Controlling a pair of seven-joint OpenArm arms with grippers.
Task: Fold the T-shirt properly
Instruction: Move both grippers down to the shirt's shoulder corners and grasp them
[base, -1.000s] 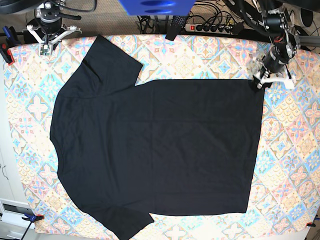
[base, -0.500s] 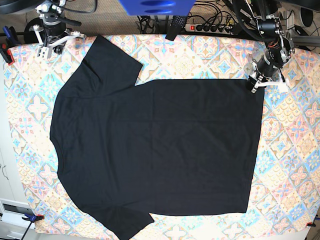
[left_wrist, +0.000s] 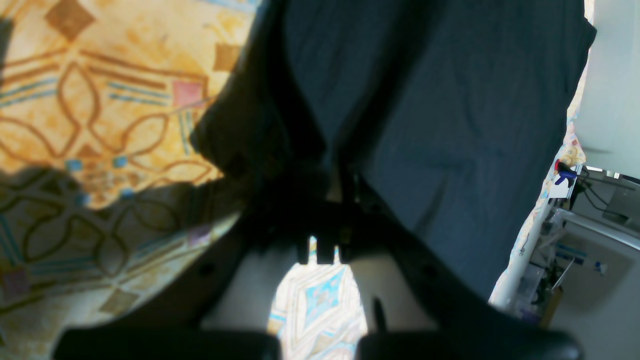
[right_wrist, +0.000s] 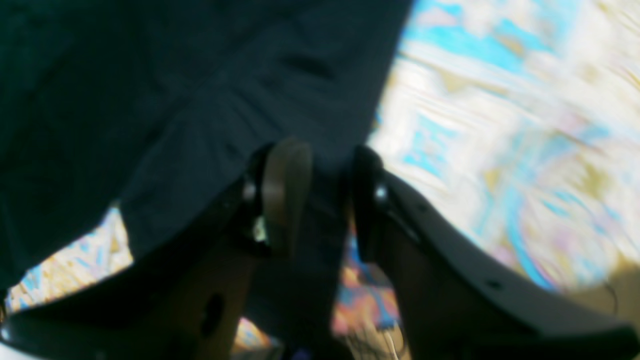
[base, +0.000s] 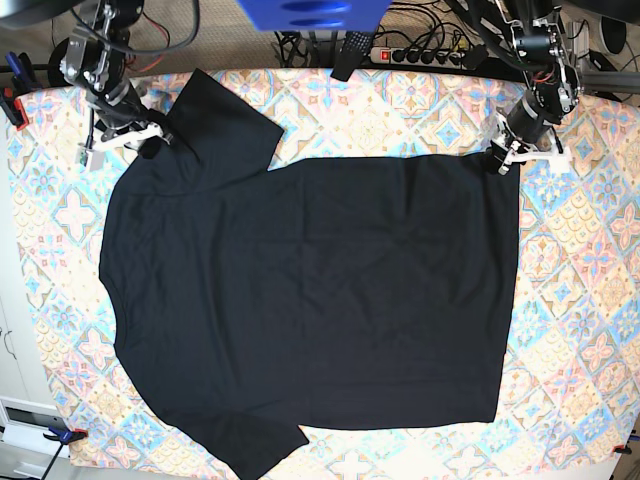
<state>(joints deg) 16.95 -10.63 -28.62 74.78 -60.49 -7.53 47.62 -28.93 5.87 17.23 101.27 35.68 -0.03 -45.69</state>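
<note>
The black T-shirt lies spread flat on the patterned tablecloth, neck to the left and hem to the right. My left gripper is at the hem's far right corner. In the left wrist view it looks shut on the shirt's dark cloth. My right gripper is at the far left sleeve. In the right wrist view it is open, its fingers above the sleeve cloth near its edge.
A power strip with cables and a blue object lie beyond the table's far edge. A red clamp sits on the left edge. A white cabinet stands left of the table.
My right gripper has come down from the far left table corner toward the sleeve. My left gripper has moved in to the hem corner, and that corner has shifted slightly left.
</note>
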